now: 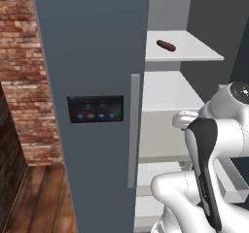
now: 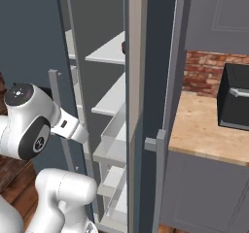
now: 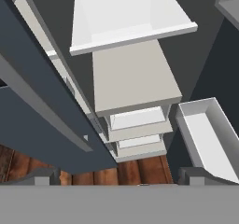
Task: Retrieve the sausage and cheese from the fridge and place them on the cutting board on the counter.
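Observation:
The fridge (image 1: 92,57) has its left door with the blue-lit panel (image 1: 95,109) closed and its right door (image 2: 155,57) swung open, showing white shelves. The sausage (image 1: 166,45), a small dark reddish-brown cylinder, lies on the upper shelf (image 1: 194,52); a sliver of the sausage (image 2: 123,46) peeks past the door edge. My gripper (image 3: 120,177) is open with nothing between its widely spaced fingertips (image 3: 44,176), looking down the stack of lower shelves (image 3: 133,78). The cheese is hidden and the cutting board is out of view. A stretch of the wooden counter (image 2: 204,125) lies right of the fridge.
A white door bin (image 3: 205,134) hangs on the open door to my hand's right. A black appliance (image 2: 236,98) stands on the counter before a brick wall (image 2: 206,72). Grey cabinets (image 2: 209,193) sit under the counter. Wood floor (image 1: 39,198) lies left of the fridge.

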Controlling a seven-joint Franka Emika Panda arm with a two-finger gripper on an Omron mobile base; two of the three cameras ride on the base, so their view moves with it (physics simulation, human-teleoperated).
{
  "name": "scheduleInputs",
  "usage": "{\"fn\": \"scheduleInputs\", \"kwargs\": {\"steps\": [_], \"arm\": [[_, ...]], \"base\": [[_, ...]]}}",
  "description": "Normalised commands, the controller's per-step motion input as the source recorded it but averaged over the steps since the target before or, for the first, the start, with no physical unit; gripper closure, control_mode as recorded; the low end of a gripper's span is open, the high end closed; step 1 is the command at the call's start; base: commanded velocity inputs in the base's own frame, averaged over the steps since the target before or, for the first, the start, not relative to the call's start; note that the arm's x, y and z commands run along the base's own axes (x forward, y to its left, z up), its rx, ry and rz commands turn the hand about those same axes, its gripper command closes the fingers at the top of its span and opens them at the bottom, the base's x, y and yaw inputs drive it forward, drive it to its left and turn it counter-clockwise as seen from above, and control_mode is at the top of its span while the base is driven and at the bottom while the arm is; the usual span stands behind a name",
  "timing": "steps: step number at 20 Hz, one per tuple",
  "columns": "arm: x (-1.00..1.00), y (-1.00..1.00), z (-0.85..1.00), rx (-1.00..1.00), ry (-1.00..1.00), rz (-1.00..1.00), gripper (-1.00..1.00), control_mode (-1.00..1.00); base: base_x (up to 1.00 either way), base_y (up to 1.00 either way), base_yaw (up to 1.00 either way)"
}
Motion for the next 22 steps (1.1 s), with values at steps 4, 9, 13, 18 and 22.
{"fn": "scheduleInputs", "kwargs": {"steps": [4,9,13,18,22], "arm": [[0.00,0.00,0.00,0.00,0.00,0.00,-1.00,1.00],[0.00,0.00,0.00,0.00,0.00,0.00,-1.00,1.00],[0.00,0.00,0.00,0.00,0.00,0.00,-1.00,1.00],[0.00,0.00,0.00,0.00,0.00,0.00,-1.00,1.00],[0.00,0.00,0.00,0.00,0.00,0.00,-1.00,1.00]], "base": [[0.00,0.00,0.00],[0.00,0.00,0.00],[0.00,0.00,0.00],[0.00,0.00,0.00],[-0.01,0.00,0.00]]}}
